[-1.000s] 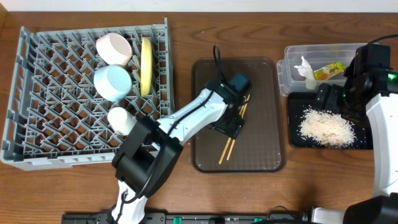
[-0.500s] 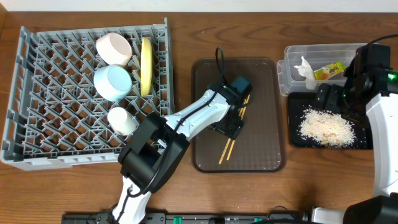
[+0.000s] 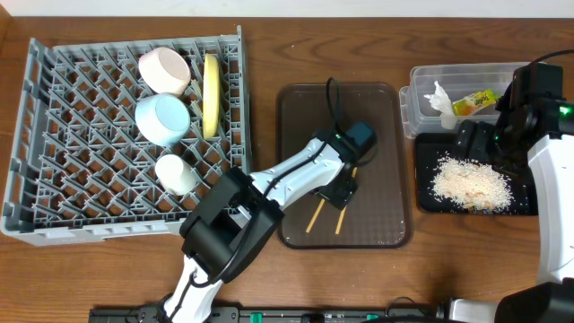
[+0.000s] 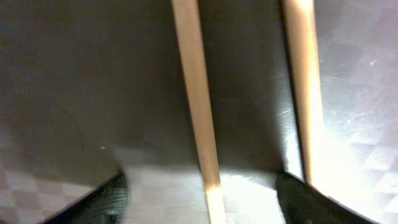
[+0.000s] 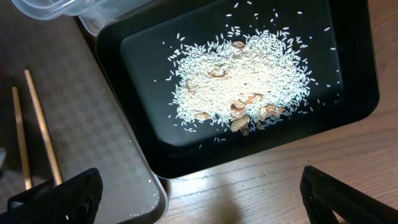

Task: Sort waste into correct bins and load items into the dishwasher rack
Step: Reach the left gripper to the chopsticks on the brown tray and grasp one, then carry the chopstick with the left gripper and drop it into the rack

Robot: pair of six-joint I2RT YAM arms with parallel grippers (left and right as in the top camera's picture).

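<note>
Two wooden chopsticks (image 3: pixel 315 218) flat on the brown tray (image 3: pixel 296 108) at the middle of the table (image 3: pixel 269 54), side by side and a little apart, slanting from 1 o'clock down to 7 o'clock, lower ends showing past the arm. Directly over their middle, low on the tray, the left gripper (image 3: pixel 343 188). In the left wrist view, fingers (image 4: pixel 106 199) released and spread wide. One stick straight up the gap between them, clear of both. The other at the inner edge of the 3 o'clock finger, contact impossible to tell through the blur. Nothing grasped.

At 9 o'clock from the brown tray, the grey rack (image 3: pixel 90 135). Toward its 1 o'clock corner, a pink bowl (image 3: pixel 164 70), a blue bowl (image 3: pixel 163 118) just at 6 o'clock of it, and a white cup (image 3: pixel 176 173) at 6 o'clock again. On edge at 3 o'clock of the two bowls, a yellow plate (image 3: pixel 212 94).

At 2 o'clock of the table, a clear tub (image 3: pixel 426 76) with a crumpled tissue (image 3: pixel 439 100) and a yellow-green wrapper (image 3: pixel 473 101) inside. Just beside it at 6 o'clock, a black tray (image 3: pixel 429 202) with a heap of rice (image 3: pixel 471 182), a few brown bits mixed in, stray grains scattered round the heap.

Over the black tray's 1 o'clock corner, the right gripper (image 3: pixel 475 139), fingers far apart at the bottom corners of the right wrist view, empty.
</note>
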